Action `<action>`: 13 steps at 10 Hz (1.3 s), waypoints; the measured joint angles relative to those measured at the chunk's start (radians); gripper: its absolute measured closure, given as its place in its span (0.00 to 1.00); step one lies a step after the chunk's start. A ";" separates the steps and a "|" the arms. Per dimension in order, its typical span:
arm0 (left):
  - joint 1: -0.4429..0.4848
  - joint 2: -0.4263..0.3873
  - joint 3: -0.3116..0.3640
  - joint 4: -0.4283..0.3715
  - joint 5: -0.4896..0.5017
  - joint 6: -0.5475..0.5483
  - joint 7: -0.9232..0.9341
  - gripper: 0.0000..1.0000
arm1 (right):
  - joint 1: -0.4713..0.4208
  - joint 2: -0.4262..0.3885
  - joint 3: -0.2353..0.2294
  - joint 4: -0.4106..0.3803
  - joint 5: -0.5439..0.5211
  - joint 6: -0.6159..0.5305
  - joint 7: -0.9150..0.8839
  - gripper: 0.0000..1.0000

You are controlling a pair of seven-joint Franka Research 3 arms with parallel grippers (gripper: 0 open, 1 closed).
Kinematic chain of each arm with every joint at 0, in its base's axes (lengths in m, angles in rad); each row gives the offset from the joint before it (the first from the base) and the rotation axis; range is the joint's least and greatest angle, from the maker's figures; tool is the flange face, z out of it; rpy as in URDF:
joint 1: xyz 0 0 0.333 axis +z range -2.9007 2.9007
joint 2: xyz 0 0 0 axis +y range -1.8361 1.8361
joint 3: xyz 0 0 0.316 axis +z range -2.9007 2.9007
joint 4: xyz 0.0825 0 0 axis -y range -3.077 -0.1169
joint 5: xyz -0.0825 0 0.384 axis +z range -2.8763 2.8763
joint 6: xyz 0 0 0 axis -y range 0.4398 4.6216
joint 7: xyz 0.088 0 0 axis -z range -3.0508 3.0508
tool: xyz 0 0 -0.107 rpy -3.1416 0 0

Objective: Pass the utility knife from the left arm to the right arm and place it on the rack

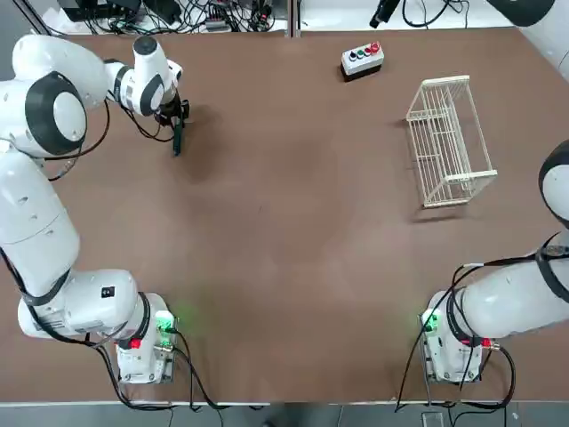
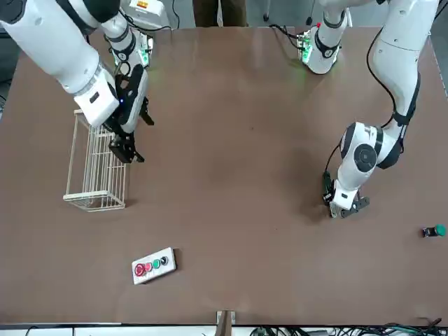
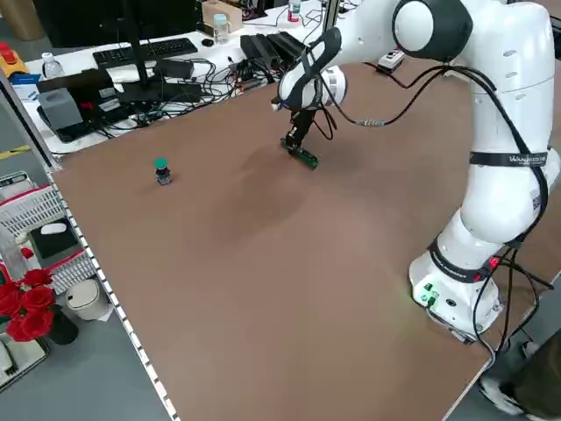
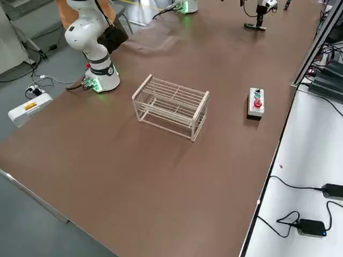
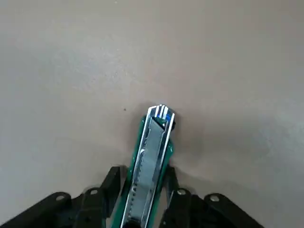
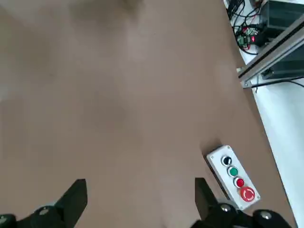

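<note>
The left gripper (image 1: 175, 114) is working near the far left corner of the bench (image 1: 284, 231), its fingers (image 5: 110, 183) closing on either side of the utility knife (image 5: 149, 161) and touching its green and black body. The knife's tip is pointing sideways along the bench surface, either resting on it or just above; I cannot tell which.

The hold is sitting around the middle of the knife, but it may still be pivoting or slipping once lifted, and a hard press downward could be jamming the knife against the surface. For the handover, little free length may be showing for the second gripper, so the two sets of fingers risk colliding. The right gripper (image 2: 126, 129) is hanging with its fingers wide apart and empty above the bench beside the rack (image 1: 447, 142), near the far right edge, well apart from the knife.

The bench is a plain brown top. A grey button box (image 1: 362, 59) is sitting near the far edge, left of the rack, and a small green-capped knob (image 3: 161, 170) is standing near the left edge. Beyond the far edge, cables and a keyboard (image 3: 145, 53) are crowding a white desk.
</note>
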 joint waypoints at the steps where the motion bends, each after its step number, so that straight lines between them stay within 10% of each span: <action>1: 0.000 0.002 0.000 0.001 0.000 0.000 0.000 0.53 | -0.008 0.000 0.000 0.000 0.017 0.000 -0.001 0.00; 9: 0.001 0.004 -0.001 0.027 0.000 -0.013 -0.046 0.64 | -0.026 0.001 0.000 -0.001 0.162 0.001 -0.006 0.00; 13: 0.000 -0.017 -0.047 0.255 -0.190 -0.374 -0.070 0.64 | -0.048 0.015 -0.002 -0.019 0.215 0.006 -0.018 0.00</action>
